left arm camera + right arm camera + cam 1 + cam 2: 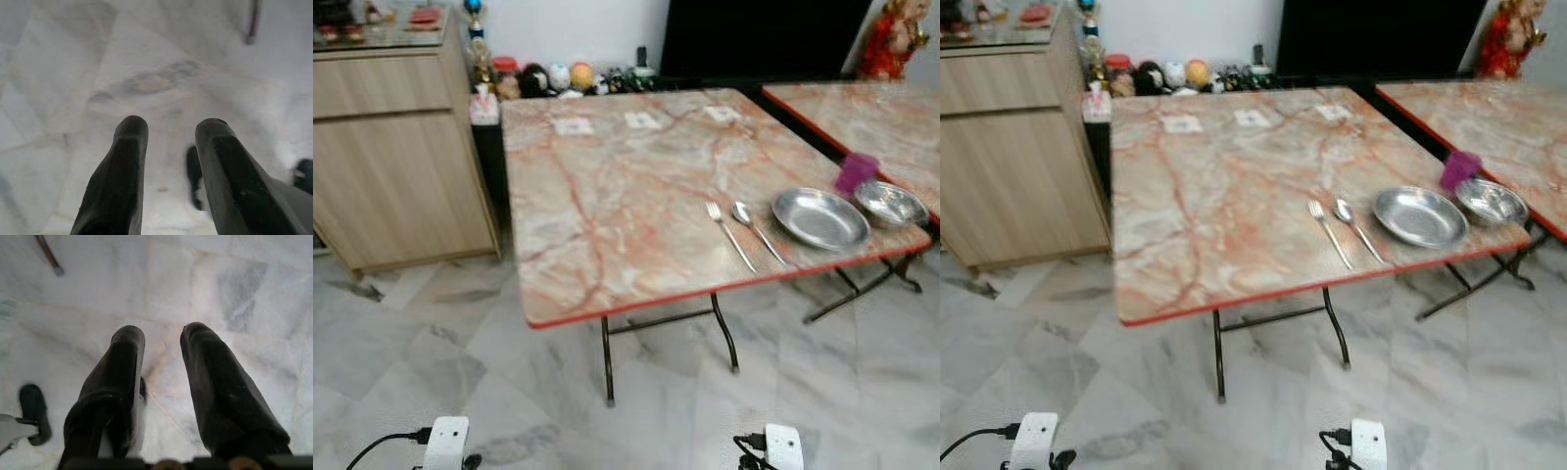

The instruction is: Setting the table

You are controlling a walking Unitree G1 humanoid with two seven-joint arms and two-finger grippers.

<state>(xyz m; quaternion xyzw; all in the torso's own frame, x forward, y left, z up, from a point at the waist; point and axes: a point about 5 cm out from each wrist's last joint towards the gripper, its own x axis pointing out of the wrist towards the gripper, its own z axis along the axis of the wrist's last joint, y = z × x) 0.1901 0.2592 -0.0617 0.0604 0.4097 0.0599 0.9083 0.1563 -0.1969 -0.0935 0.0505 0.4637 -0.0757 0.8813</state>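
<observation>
A marble-patterned folding table (607, 196) with a red edge stands ahead. Near its front right corner lie a fork (728, 233) and a spoon (756, 228) side by side, a steel plate (819, 217), a steel bowl (889, 203) and a purple cup (856, 172) behind them. Both arms hang low over the marble floor, far below the tabletop. My left gripper (168, 128) is open with nothing between its fingers. My right gripper (162, 337) is also open and holds nothing.
A wooden cabinet (391, 147) stands left of the table. Jars and small ornaments (553, 78) line a low shelf behind it. A second marble table (871, 113) stands at the right, with a red figurine (893, 39) beyond. Black table legs (607, 357) rise from the floor.
</observation>
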